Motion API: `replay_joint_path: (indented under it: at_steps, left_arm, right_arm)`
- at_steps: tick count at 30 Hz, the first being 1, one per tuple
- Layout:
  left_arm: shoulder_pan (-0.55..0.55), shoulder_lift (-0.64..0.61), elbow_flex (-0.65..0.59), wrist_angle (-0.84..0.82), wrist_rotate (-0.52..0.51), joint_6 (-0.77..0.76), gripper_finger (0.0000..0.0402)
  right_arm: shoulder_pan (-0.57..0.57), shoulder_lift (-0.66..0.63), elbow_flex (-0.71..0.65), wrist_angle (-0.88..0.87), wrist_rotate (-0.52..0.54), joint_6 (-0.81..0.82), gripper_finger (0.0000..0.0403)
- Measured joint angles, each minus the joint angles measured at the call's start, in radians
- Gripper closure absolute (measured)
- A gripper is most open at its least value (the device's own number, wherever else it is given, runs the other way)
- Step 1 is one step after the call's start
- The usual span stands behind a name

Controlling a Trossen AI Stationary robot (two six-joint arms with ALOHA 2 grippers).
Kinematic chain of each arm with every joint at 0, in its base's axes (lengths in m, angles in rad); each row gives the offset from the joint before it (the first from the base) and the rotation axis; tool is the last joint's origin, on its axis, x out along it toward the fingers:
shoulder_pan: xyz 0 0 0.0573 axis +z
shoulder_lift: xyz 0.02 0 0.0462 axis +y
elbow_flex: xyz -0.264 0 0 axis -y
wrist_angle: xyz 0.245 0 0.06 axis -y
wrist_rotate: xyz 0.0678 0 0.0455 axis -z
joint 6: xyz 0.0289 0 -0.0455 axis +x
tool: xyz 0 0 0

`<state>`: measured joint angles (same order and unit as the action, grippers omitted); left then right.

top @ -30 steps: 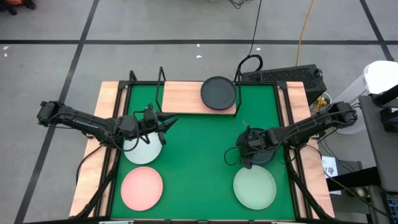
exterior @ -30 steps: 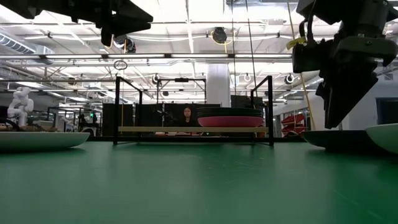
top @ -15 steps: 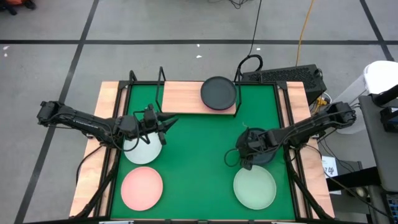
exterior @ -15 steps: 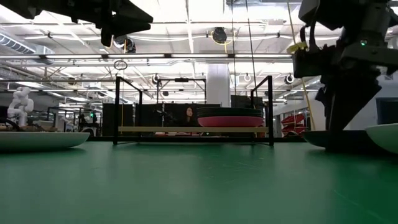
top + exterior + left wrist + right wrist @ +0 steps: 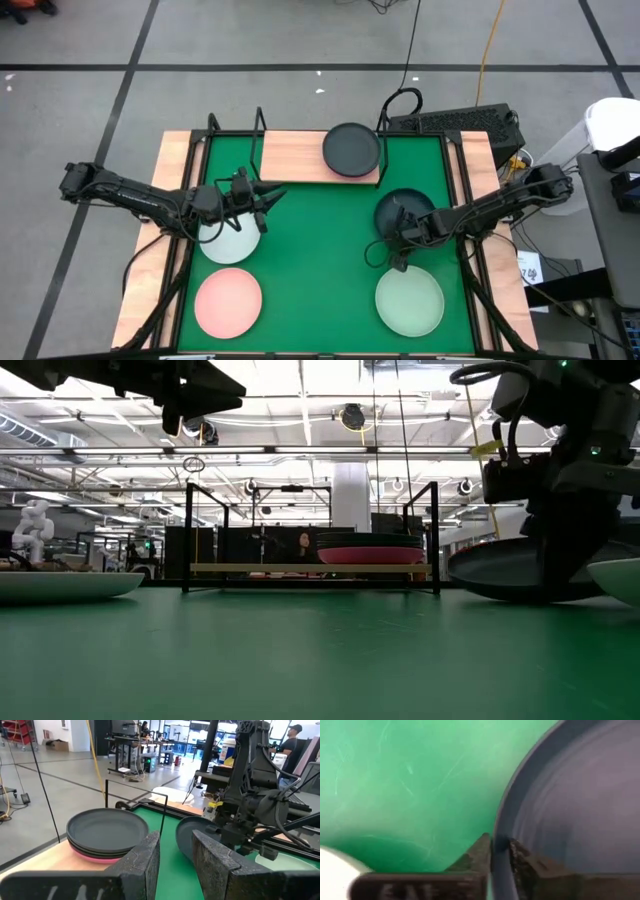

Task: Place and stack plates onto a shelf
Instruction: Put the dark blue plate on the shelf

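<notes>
— What's changed?
— My right gripper [image 5: 401,238] has tipped up one edge of the dark grey-teal plate [image 5: 403,211], still resting on the green mat [image 5: 320,250]; my fingers are closing on its rim.
— And the shelf [image 5: 300,158]?
— Black plates [image 5: 351,147] stacked on a hot pink plate [image 5: 371,555] there. My left gripper [image 5: 268,200] still hovers parted above the whitish plate [image 5: 228,243].

Shelf [image 5: 295,157]: light wood board, thin black metal frame; dark plate [image 5: 580,810] smooth, semi-gloss; mat [image 5: 320,250] matt.

Large open robotics lab, exposed ceiling ducts [image 5: 352,415], rows of workbenches [image 5: 131,742], seated person [image 5: 300,544] behind.
</notes>
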<state>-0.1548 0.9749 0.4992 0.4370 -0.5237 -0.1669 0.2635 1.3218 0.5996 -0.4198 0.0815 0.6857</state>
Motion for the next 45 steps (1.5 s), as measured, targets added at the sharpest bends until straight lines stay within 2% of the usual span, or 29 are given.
replay_joint_path:
  at_steps: [2, 7, 13, 19, 24, 28, 31, 35, 38, 40, 45]
  left_arm:
    - [0.000, 0.000, 0.000, 0.000, 0.000, 0.000, 0.0286]
    - [0.000, 0.000, 0.000, 0.000, 0.000, 0.000, 0.0286]
    - [0.000, 0.000, 0.000, -0.001, 0.000, 0.000, 0.0286]
    - [0.000, 0.000, 0.000, 0.000, 0.000, 0.000, 0.0286]
    - [0.000, 0.000, 0.000, 0.000, 0.000, -0.001, 0.0286]
    - [0.004, 0.000, 0.000, 0.025, 0.000, 0.013, 0.0286]
    - [0.020, 0.000, 0.000, 0.072, -0.001, 0.027, 0.0286]
    - [0.040, -0.003, 0.000, 0.118, -0.001, 0.068, 0.0286]
    - [0.068, -0.029, 0.026, 0.091, -0.001, 0.121, 0.0286]
    - [0.094, -0.059, 0.071, 0.025, -0.002, 0.143, 0.0286]
    - [0.157, -0.104, 0.217, -0.271, -0.001, 0.186, 0.0286]
  right_arm:
    - [0.000, -0.007, 0.002, 0.000, 0.021, -0.018, 0.0390]
    - [0.000, -0.027, 0.050, -0.069, 0.056, -0.043, 0.0399]
    - [0.000, -0.059, 0.177, -0.140, 0.048, -0.122, 0.0403]
    - [0.000, -0.066, 0.302, -0.137, 0.049, -0.234, 0.0403]
    - [-0.003, -0.066, 0.386, -0.036, 0.096, -0.375, 0.0403]
    - [-0.042, -0.050, 0.420, 0.142, 0.253, -0.570, 0.0403]
    - [-0.122, -0.004, 0.466, 0.230, 0.258, -0.718, 0.0403]
    - [-0.232, 0.101, 0.576, 0.238, 0.258, -0.851, 0.0403]
    - [-0.302, 0.198, 0.664, 0.237, 0.259, -0.943, 0.0403]
    - [-0.338, 0.263, 0.719, 0.236, 0.257, -0.995, 0.0403]
    - [-0.409, 0.413, 0.828, 0.256, 0.215, -1.084, 0.0403]
